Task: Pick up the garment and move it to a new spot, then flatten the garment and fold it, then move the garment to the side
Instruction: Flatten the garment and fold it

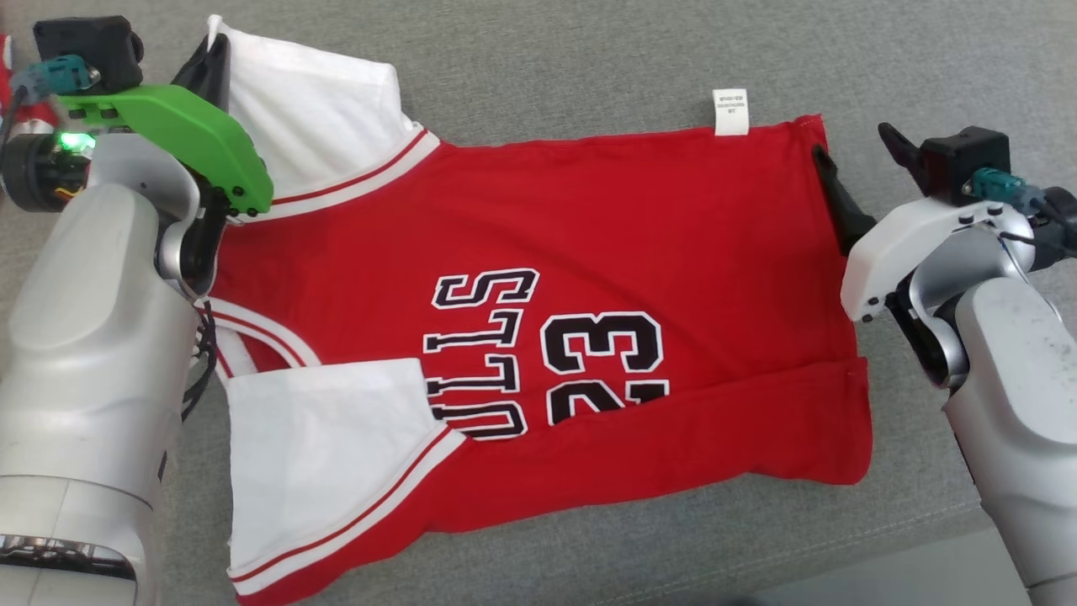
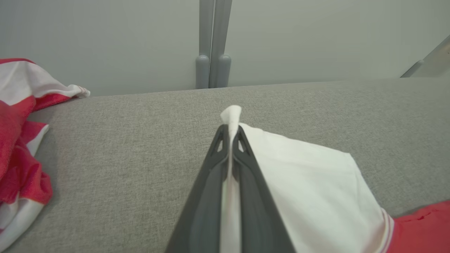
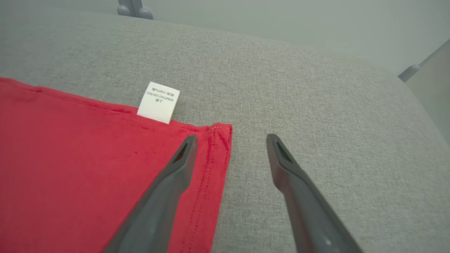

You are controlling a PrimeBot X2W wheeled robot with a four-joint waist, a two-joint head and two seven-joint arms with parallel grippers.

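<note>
The garment [image 1: 589, 252], a red jersey with white sleeves, lies spread flat on the grey cushion [image 1: 589, 59] with its near edge folded over. Black, white-edged print runs sideways across it: "ULLS" (the first letter is hidden under the near sleeve [image 1: 320, 446]) beside the number 23, whose 2 is cut by the fold. My left gripper [image 1: 214, 63] is clamped on the tip of the far sleeve [image 2: 316, 182]. My right gripper [image 1: 854, 151] stands apart, with one finger over the jersey's far right corner and the other over bare cushion. A white care label [image 3: 158, 102] sticks out from the far edge, and its print is too small to read.
</note>
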